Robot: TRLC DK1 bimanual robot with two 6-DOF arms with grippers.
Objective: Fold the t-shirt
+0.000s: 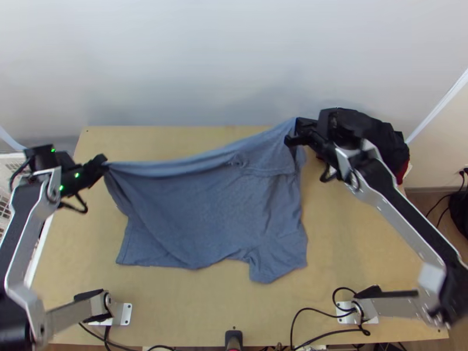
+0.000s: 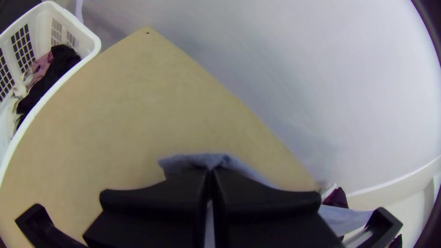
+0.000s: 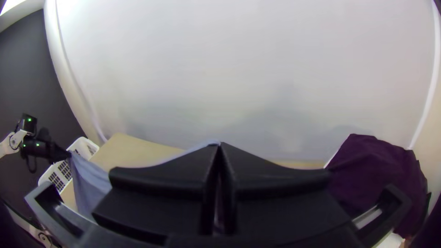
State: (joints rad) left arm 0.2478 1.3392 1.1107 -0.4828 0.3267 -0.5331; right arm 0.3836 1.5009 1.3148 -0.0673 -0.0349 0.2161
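Blue and drooping, the shirt (image 1: 210,205) hung over the bench (image 1: 357,245), far edge pinched by the left fingers (image 2: 156,197) and the right fingers (image 3: 165,183), well apart, likely to pull out creases.

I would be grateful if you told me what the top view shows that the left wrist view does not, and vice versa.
Top view: the right gripper holding one end of the t-shirt's raised far edge, the shirt's near part lying on the table, and the white base plates.

Left wrist view: pink cloth and black cloth inside the basket.

Both: the left gripper shut on the shirt, the table, and part of the basket.
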